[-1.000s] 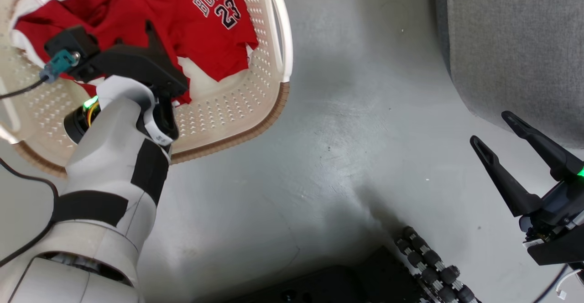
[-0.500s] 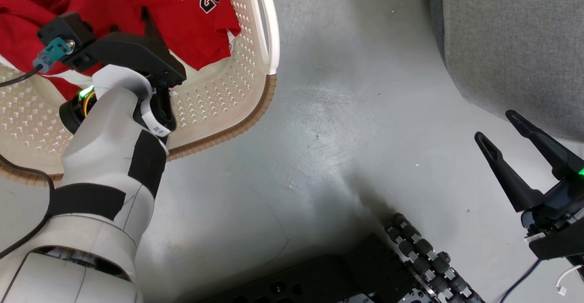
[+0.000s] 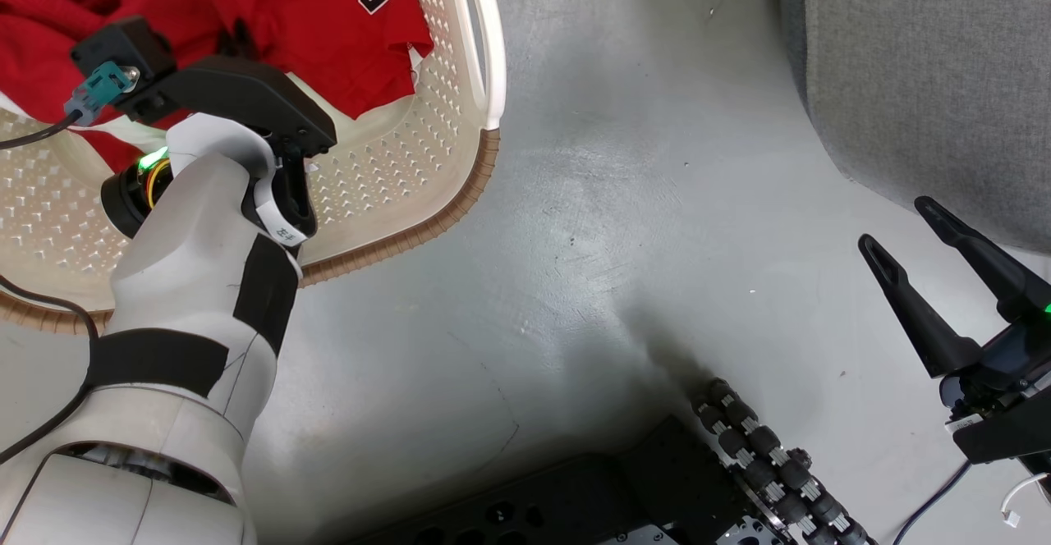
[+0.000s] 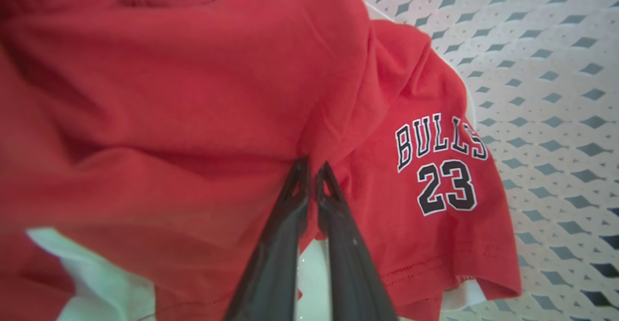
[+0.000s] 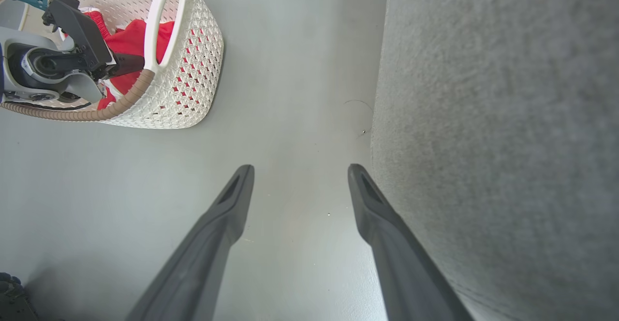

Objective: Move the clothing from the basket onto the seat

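One jersey (image 3: 271, 3), one basket (image 3: 394, 176), one sofa (image 3: 928, 69)

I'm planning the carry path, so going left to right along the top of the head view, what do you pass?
Red jersey → basket wall → bare grey floor → grey sofa.

Head view looks steeply down from above at the floor (image 3: 616, 241), basket (image 3: 394, 167) upper left, seat (image 3: 928, 61) upper right. Left wrist view sits very close over the clothing (image 4: 193, 94) inside the basket. Right wrist view looks down at the floor between seat and basket; all three share the basket.
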### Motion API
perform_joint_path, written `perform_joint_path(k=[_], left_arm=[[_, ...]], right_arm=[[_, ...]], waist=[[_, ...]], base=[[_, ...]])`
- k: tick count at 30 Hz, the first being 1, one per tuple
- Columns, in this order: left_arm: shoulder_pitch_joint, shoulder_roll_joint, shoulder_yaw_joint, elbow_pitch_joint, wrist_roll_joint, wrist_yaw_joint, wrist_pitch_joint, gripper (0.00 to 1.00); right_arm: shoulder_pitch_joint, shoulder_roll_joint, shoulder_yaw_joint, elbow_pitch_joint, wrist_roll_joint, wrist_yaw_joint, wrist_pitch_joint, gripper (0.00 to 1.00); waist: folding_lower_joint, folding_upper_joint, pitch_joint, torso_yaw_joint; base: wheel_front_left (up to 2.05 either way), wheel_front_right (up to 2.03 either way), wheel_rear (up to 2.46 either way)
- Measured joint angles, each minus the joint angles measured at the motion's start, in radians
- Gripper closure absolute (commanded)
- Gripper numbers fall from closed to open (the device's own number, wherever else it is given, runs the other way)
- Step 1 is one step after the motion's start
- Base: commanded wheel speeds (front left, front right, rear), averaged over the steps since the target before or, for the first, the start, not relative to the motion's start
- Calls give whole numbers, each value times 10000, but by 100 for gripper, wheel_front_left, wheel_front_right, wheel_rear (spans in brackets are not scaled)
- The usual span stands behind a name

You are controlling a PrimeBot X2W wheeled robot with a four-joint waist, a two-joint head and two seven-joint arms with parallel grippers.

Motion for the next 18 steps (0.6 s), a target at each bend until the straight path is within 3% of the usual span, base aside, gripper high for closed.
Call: perform_joint_path(k=[18], left_arm=[[-98, 8, 65, 0, 274, 0, 0, 100]], right_arm=[[-374, 121, 278, 257, 84, 0, 2, 0]], waist=[[0, 0, -203, -35]], base=[[0, 0, 0]])
